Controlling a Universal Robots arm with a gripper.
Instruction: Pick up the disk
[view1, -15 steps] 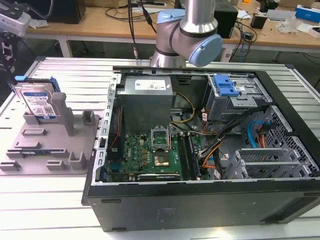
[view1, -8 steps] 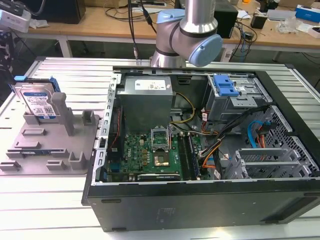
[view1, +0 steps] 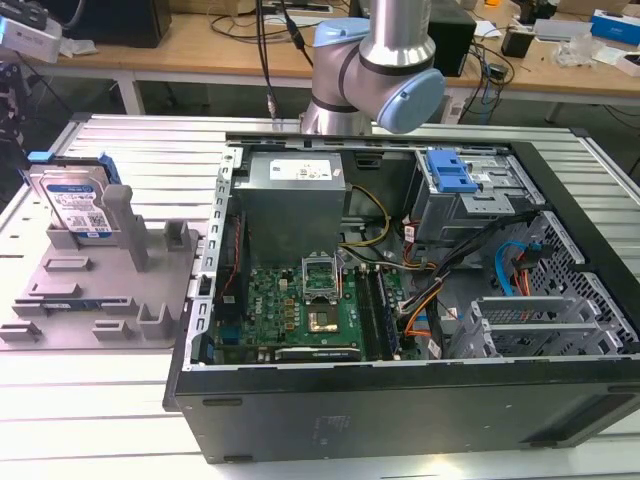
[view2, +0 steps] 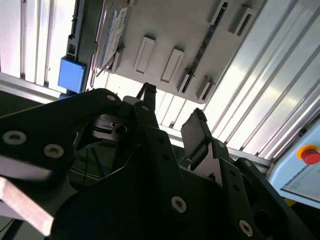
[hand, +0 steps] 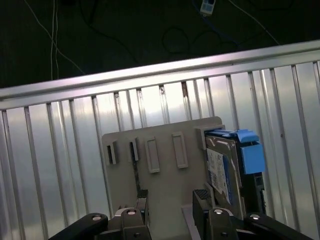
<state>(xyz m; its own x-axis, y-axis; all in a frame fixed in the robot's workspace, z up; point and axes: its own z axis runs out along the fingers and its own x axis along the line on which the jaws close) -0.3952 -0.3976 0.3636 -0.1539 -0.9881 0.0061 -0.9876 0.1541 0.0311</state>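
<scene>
The gripper is hanging open, holding nothing, while the disk is standing on edge in the holder (at the exterior view's left), so a badly aimed finger could be knocking it over.

Arm stands upright in the exterior view, blue-capped joint at its lower end. Gripper in both wrist views: black fingers spread apart, gap between them empty.
</scene>
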